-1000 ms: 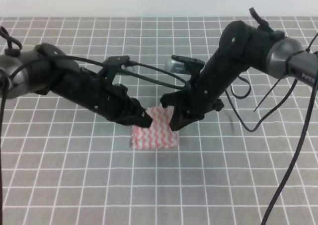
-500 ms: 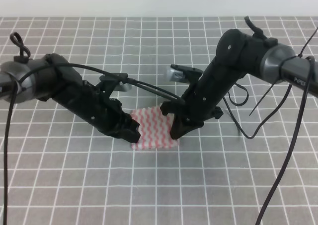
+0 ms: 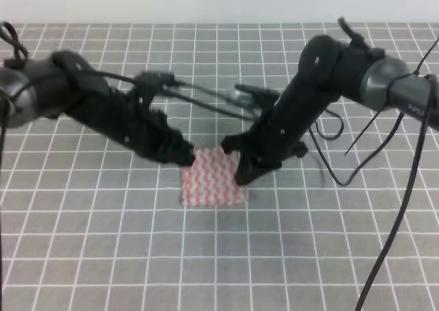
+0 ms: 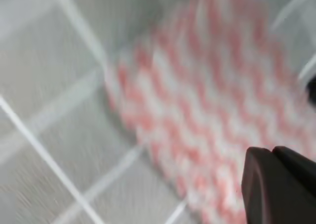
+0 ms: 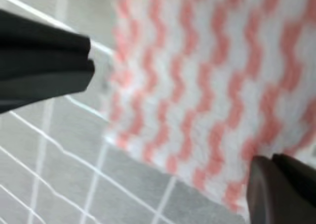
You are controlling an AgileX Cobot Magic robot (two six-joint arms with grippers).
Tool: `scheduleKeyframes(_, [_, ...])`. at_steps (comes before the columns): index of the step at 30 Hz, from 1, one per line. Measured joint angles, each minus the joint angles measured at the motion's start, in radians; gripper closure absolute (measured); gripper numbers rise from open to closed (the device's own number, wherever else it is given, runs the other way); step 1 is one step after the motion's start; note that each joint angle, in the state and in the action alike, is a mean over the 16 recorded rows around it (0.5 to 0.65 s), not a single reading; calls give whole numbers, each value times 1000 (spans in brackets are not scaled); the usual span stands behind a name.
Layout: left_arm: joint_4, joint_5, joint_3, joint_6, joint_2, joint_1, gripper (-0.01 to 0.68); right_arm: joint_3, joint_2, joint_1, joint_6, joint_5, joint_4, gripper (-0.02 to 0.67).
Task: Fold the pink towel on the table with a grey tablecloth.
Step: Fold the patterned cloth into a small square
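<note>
Table with grey tablecloth [image 3: 103, 256]: fills view, white grid. No containers.

Pink towel [image 3: 212, 182]: flat near centre, compact rectangle, nearly square in high view.

Left gripper [image 3: 184, 156]: at towel's 10 o'clock corner. Right gripper [image 3: 240, 165]: at 2 o'clock corner. Both equally near.

Jaws: blurred; cannot tell if spread or pinching cloth.
</note>
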Motion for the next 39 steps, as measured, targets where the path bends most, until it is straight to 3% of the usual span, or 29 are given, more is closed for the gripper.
scheduleKeyframes(14, [-18,-54,-21,-7,-34,0,673,-39,29,-4,22,-206,-2,664])
scheduleKeyframes(24, [-18,-40,-19,-5,-76,0,673,-39,32,-16,28,-216,-1,664])
scheduleKeyframes(31, [-17,-109,34,-3,-233,0,673,-33,-59,-22,27,-182,-42,664])
scheduleKeyframes(39, [-22,-289,236,-1,-548,0,673,77,-254,-22,27,-183,-109,664])
